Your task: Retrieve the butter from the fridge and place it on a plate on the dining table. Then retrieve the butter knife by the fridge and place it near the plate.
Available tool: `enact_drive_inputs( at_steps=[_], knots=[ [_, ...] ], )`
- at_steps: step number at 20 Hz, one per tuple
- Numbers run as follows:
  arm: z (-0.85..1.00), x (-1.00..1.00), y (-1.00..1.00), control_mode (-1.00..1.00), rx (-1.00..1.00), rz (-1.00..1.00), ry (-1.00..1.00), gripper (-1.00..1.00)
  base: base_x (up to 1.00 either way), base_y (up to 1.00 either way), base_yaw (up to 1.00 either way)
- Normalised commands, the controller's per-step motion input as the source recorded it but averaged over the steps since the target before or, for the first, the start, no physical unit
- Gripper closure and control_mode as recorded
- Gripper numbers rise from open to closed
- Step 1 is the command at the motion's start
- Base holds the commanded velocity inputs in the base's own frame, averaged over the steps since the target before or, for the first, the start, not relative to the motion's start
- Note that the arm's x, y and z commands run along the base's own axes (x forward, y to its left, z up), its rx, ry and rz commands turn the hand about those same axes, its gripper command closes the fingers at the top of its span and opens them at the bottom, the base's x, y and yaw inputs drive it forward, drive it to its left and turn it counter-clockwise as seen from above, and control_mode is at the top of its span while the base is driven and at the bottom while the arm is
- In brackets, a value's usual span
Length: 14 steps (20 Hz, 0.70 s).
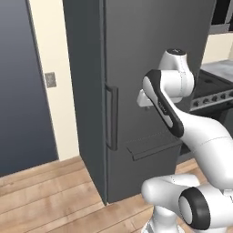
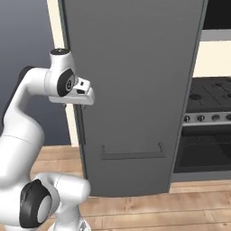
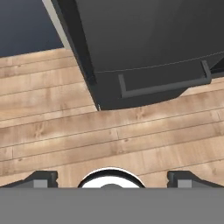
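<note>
While the arm stands raised before the closed door: the scene reads as below.
Fridge: the fridge is a tall dark grey body, shut, rising from the plank floor in the left base view.
Bar handle: the long vertical handle sits at 9 o'clock from the arm's hand in the left base view; in the right base view it lies partly behind the hand.
Drawer pull: a horizontal pull crosses the lower drawer front, at 2 o'clock in the hand view.
Gripper: the gripper points down at the floor; its 2 fingertips stand wide apart with nothing between them.
Oven: a dark oven with knobs stands at 3 o'clock of the fridge.
Wall: a cream wall strip carries a grey switch plate.
</note>
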Motion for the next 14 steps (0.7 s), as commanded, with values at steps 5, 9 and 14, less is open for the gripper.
enact_drive_inputs(
  at_steps=[5, 9, 14],
  knots=[
    [0.0, 0.0, 0.0, 1.0, 0.0, 0.0, 0.0, -1.0, 0.0, 0.58, -0.14],
    [0.0, 0.0, 0.0, 1.0, 0.0, 0.0, 0.0, -1.0, 0.19, 0.04, -0.1],
    [0.0, 0.0, 0.0, 1.0, 0.0, 0.0, 0.0, -1.0, 0.42, 0.06, -0.09]
  ],
)
